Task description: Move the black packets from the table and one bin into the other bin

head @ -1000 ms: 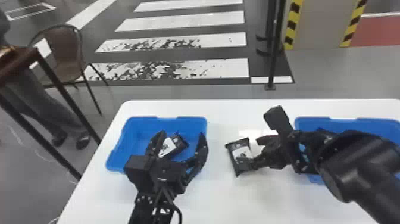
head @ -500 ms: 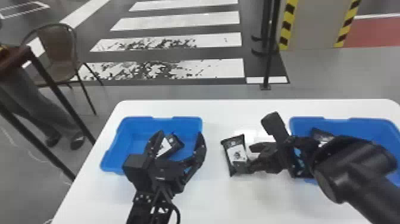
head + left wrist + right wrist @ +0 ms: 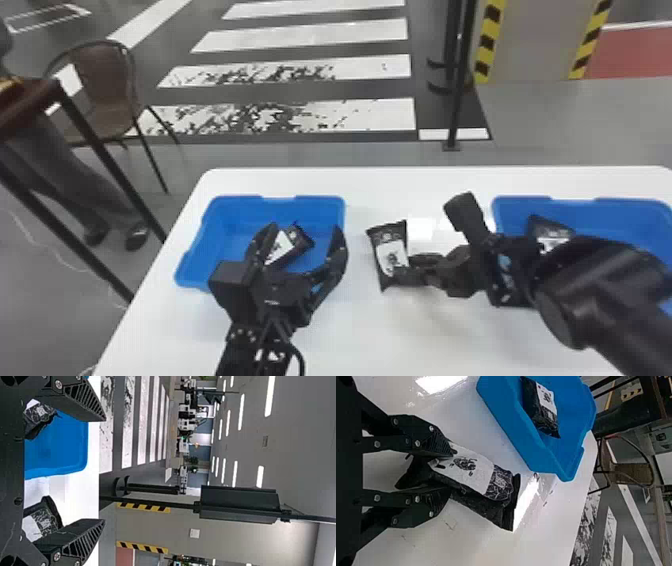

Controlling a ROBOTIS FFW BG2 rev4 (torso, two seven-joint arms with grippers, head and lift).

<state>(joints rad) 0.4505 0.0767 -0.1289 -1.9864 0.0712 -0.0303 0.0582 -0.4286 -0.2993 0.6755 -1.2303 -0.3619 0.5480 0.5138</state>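
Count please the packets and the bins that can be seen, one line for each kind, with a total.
Black packets: 3 (first packet in the left bin, second packet between the fingers of the right gripper, third packet in the right bin, which is partly hidden)
Blue bins: 2
Visible total: 5

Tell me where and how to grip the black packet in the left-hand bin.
I'd come from above and close the jaws across its middle, one on each long side. The packet is longer than wide and lies askew with its white label showing, so the jaws should be turned to match. The bin has raised walls that would likely hinder a low sideways approach.
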